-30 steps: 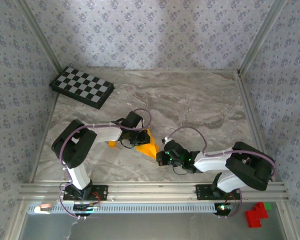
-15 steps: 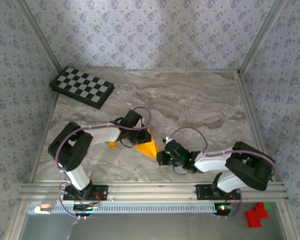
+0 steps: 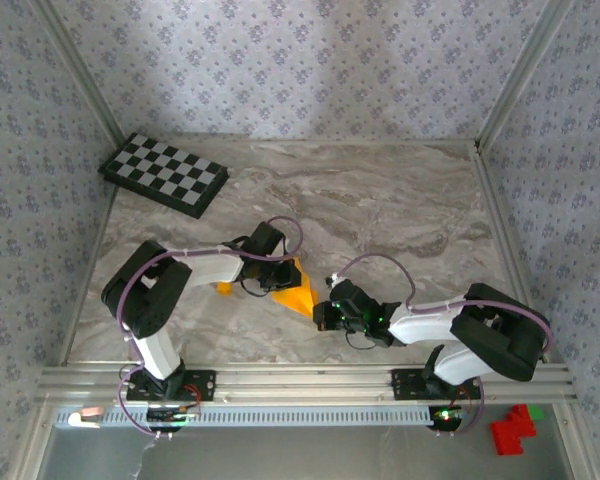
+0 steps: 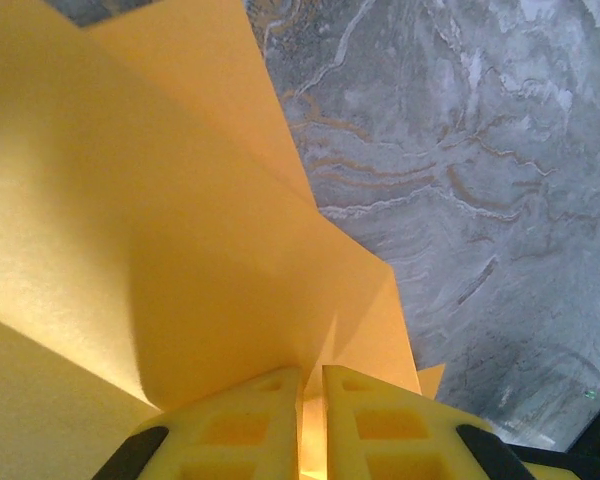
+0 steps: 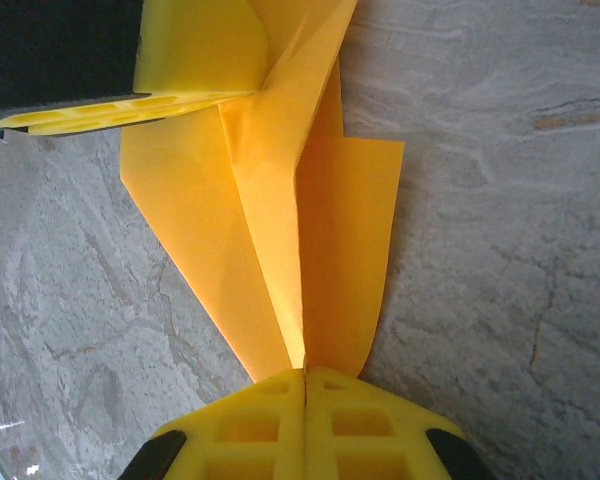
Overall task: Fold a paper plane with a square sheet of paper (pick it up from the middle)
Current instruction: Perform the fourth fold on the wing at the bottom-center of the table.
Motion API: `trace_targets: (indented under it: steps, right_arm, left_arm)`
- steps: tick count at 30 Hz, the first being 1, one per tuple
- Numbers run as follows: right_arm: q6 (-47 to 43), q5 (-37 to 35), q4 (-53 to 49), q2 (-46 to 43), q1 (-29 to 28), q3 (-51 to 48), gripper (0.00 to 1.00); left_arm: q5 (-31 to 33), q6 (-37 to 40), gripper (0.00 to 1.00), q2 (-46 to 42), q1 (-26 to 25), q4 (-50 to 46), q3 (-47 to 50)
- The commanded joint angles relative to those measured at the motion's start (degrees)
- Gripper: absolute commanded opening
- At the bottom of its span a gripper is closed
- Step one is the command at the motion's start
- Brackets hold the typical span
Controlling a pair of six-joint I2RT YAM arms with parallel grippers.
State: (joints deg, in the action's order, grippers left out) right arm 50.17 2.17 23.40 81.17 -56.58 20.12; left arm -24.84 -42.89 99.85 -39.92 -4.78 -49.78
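The square sheet of paper (image 3: 298, 293), orange-yellow and folded into a narrow creased wedge, is between both arms just above the marble table near its middle front. My left gripper (image 3: 284, 273) is slightly open at its upper left part; in the left wrist view the yellow jaws (image 4: 312, 385) stand slightly apart over a fold of the paper (image 4: 180, 200). My right gripper (image 3: 321, 311) is shut on the paper's narrow end (image 5: 310, 230), jaws (image 5: 305, 375) pressed together on the centre crease. One left finger (image 5: 130, 112) shows in the right wrist view, over the far part of the paper.
A small orange patch shows just left of the left gripper. A black-and-white checkered board (image 3: 165, 173) sits at the back left. Patterned walls and metal frame posts enclose the marble table (image 3: 400, 200).
The left arm's elbow has shifted slightly back and forth; both grippers and the paper stay in nearly the same place.
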Motion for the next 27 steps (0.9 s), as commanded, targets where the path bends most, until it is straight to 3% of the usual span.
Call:
trace_targets:
  steps: [1, 13, 27]
  right_arm:
    - [0.7, -1.4, -3.1, -0.1, 0.5, -0.6, 0.05]
    - [1.0, -1.9, -4.2, -2.4, 0.4, -0.9, 0.11]
    - [-2.5, -3.5, -12.2, -10.7, 1.3, 1.6, 0.3]
  left_arm:
    - [1.0, 1.2, 0.13, 0.7, -0.2, -1.1, 0.0]
    - [2.0, 1.9, 0.12, 2.2, 0.1, -0.5, 1.3]
    - [1.6, 1.9, 0.12, 2.3, 0.2, 0.1, 1.8]
